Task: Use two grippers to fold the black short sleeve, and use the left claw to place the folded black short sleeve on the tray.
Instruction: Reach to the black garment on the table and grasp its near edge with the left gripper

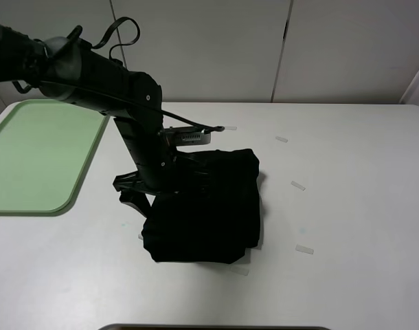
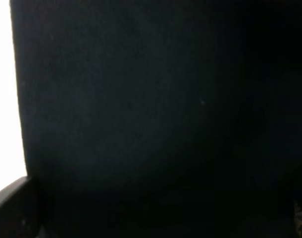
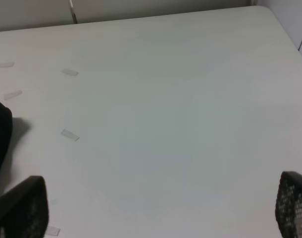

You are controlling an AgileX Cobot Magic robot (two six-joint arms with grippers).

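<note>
One black shirt (image 1: pixel 202 213) lies folded into a thick, roughly square bundle on the white surface (image 1: pixel 347 206), a little left of the middle and toward the near edge. Its near part is a rounded block of cloth; a second layer spreads out behind it to the right.

At the bundle's left edge the left tool (image 1: pixel 137 189) hovers well above the table, its dark claw clear of the cloth. In the overhead view its tips are hard to tell from the black fabric, but they pinch no cloth. The left wrist view is almost filled with black shirt (image 2: pixel 156 119) at close range, with one dark fingertip (image 2: pixel 12 208) at the corner; the jaws stand spread wide.

Several small pale tape strips (image 1: pixel 297 185) dot the surface to the right of the shirt.

Off to the right, the right tool (image 3: pixel 161 210) hangs above bare surface with its two fingers far apart, gripping nothing; only an edge of the shirt shows in its view.

Farther back on the left sits the pale green tray (image 1: pixel 31 155), well apart from the shirt. The left arm (image 1: pixel 106 82) reaches in over the tray's far right corner.
</note>
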